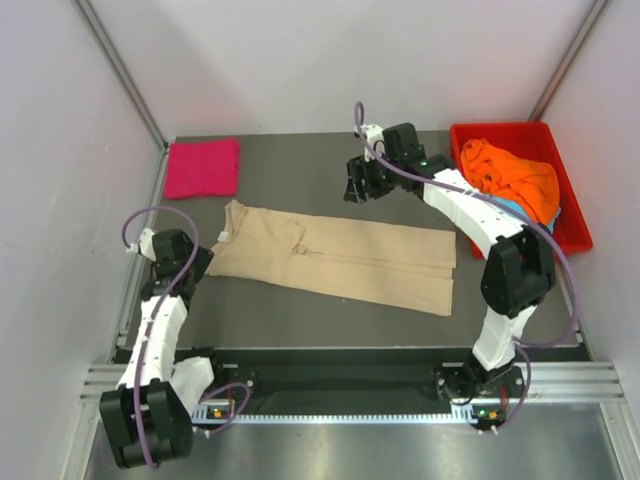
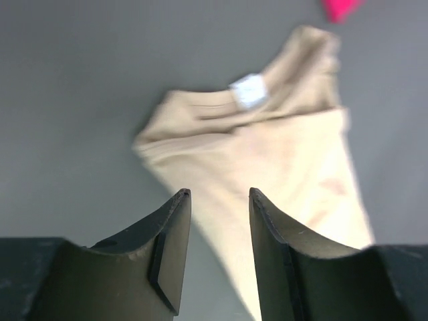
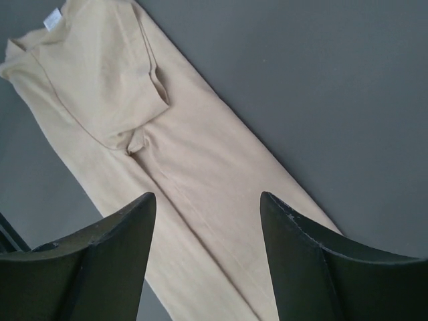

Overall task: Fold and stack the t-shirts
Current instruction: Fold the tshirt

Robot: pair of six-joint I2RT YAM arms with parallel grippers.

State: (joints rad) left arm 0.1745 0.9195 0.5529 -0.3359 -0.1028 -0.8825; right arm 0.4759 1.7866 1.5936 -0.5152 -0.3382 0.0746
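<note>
Soft beige t-shirt (image 1: 340, 258), folded into long narrow band

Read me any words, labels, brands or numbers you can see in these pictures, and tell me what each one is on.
No text can be read anywhere.
White neck label on the beige t-shirt: too small and blurred to tell whether anything is printed on it.
</note>
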